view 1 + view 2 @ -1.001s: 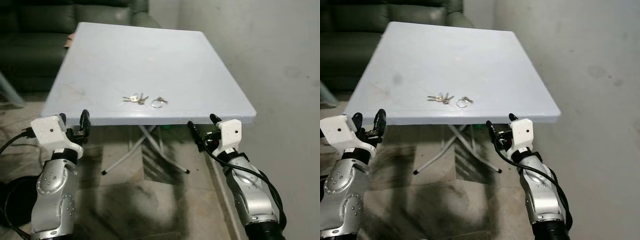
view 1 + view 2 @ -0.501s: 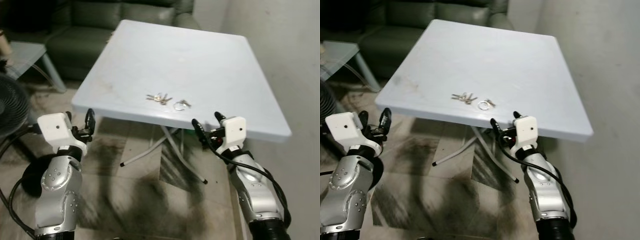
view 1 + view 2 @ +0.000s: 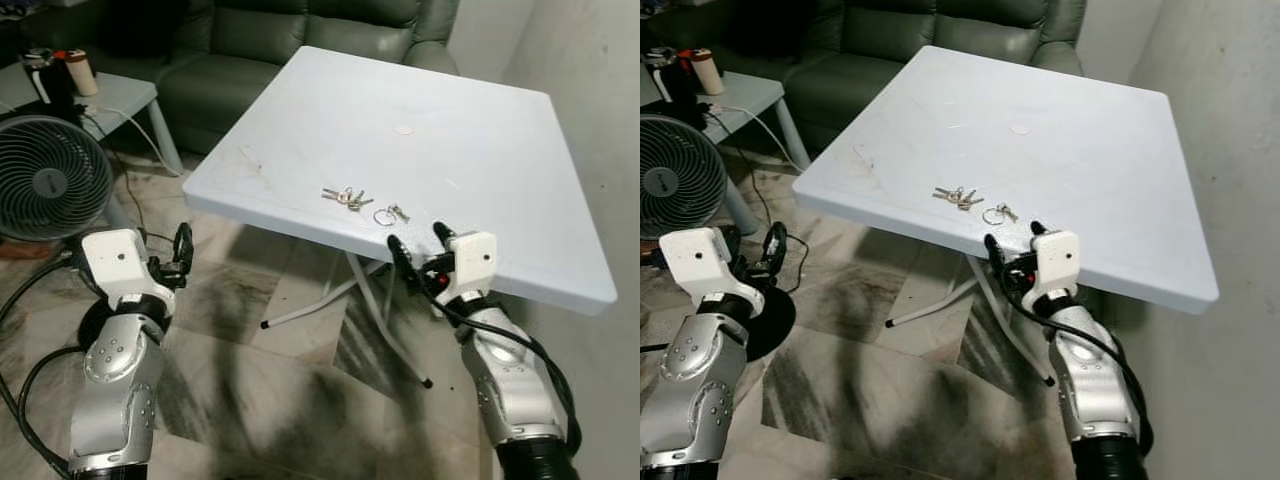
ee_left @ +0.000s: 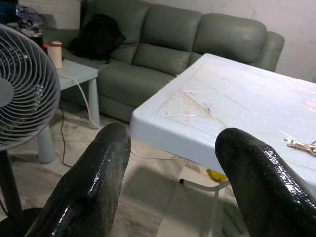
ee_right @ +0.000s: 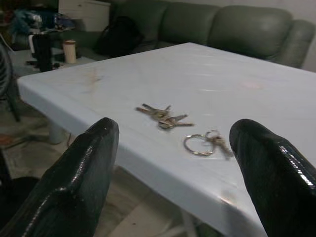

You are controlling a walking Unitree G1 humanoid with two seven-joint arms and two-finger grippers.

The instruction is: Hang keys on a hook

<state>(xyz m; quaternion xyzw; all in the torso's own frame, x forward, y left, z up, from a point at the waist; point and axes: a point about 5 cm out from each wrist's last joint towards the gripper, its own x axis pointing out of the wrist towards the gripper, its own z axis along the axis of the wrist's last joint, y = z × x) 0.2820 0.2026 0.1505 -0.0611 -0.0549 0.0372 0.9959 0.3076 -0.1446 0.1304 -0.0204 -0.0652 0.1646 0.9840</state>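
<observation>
Keys: a small bunch of metal keys (image 3: 346,196) lies near the front edge of the pale blue square folding table (image 3: 470,130), at the centre of the frame, with a separate silver key ring carrying a small key (image 3: 388,214) just beside it towards the right. The right gripper (image 3: 419,247) hovers just below and right of that ring, at the table's front edge, its two black fingers spread apart and holding nothing. The left gripper (image 3: 182,247) sits at the lower left, well apart from the keys, fingers likewise spread and empty. A round grey floor fan (image 3: 48,178) stands at the left edge, a dark green sofa (image 3: 300,25) along the top.
</observation>
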